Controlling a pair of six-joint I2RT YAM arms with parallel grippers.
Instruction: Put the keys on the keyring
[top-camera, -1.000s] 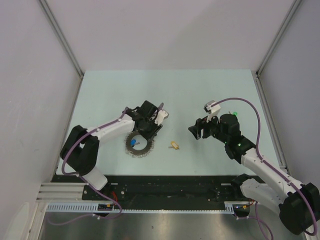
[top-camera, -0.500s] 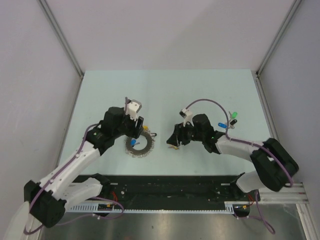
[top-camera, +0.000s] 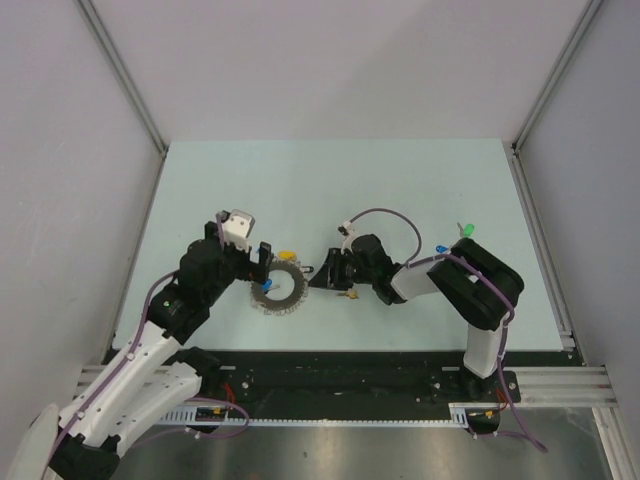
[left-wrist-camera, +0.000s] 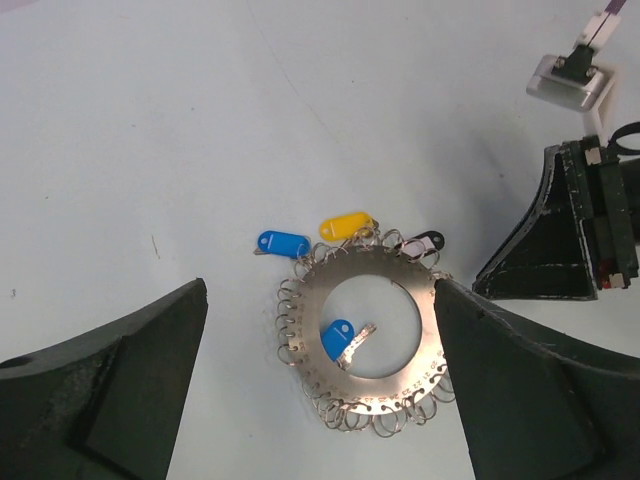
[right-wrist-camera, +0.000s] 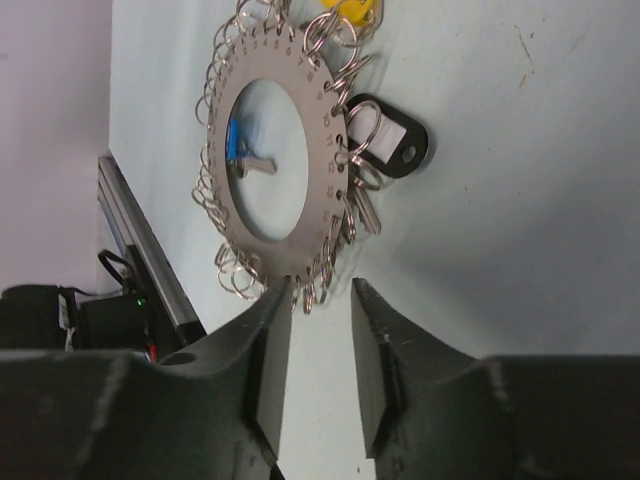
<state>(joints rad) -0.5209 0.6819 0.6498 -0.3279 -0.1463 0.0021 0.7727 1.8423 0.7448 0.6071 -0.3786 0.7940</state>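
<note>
- The left gripper (left-wrist-camera: 320, 300) hangs with its jaws spread wide and holds nothing; the keyring (left-wrist-camera: 415, 350) lies flat on the table (left-wrist-camera: 150, 120) ahead of and below it, between its two fingers (left-wrist-camera: 120, 390) and clear of both
- Bare table stretches beyond the ring ahead of this gripper and off to its left
- Ahead on its right, the right gripper (left-wrist-camera: 560, 240) stands close to the ring's rim
- The right gripper's fingers (right-wrist-camera: 265, 350) are a narrow gap apart with table showing between them, clamped on nothing
- The ring's wire loops sit right at its fingertips; contact cannot be told
- On the rim farthest from the left gripper sit a blue tag (left-wrist-camera: 283, 243), a yellow tag (left-wrist-camera: 346, 224) and a black tag (left-wrist-camera: 425, 243)
- A blue-capped key (left-wrist-camera: 340, 340) lies loose inside the ring's hole
- From above, a yellow key (top-camera: 347, 294) lies just beside the right gripper, partly covered by it
- A blue key (top-camera: 441, 249) and a green key (top-camera: 465, 231) lie well behind it, beside its arm
- Both wrist views cut off the finger bases, and the right one crops the yellow tag
</note>
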